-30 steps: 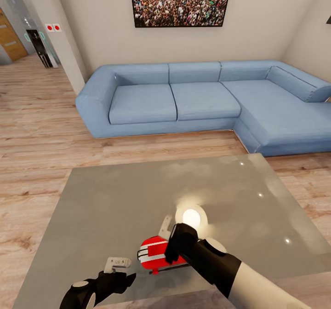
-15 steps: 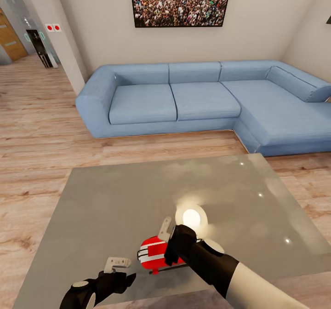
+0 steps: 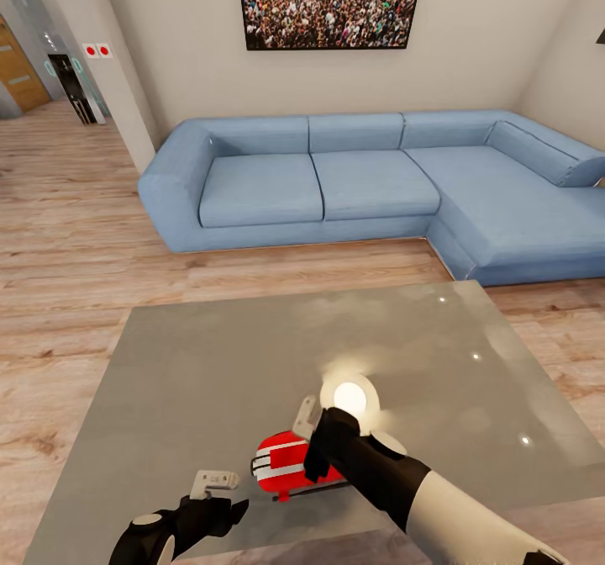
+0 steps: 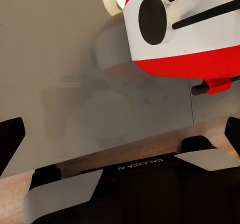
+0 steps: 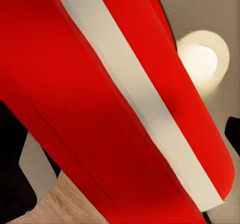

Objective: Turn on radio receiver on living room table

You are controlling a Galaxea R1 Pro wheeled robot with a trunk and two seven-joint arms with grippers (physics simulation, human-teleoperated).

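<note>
The radio receiver [image 3: 287, 462] lies on the table [image 3: 210, 363], close to the table edge nearest to the robot, and it looks tipped onto its side. All other things are placed here relative to this radio.

Compared with one second ago, the right gripper [image 3: 323, 447] has shifted only a little: the black wrist now sits slightly further over the radio, on the side that faces the blue sofa [image 3: 353, 187], and the forearm has turned a bit. The radio itself has not moved between the pictures. In my judgement the arm is making a small correction to reach the switch, so the pressing step is in progress but not clearly finished; no light or other sign on the radio tells that it is on.

In the right wrist view the red body with its white band [image 5: 135, 99] is extremely close to the camera. One pale finger [image 5: 35, 169] shows beside it, but I cannot tell if the jaws are apart or together.

The left gripper [image 3: 220, 498] hovers just beside the radio, toward the robot. Its jaws stand apart and hold nothing; the left wrist view shows the radio's dial face [image 4: 152, 20] ahead of them.

No containers show in these pictures.
</note>
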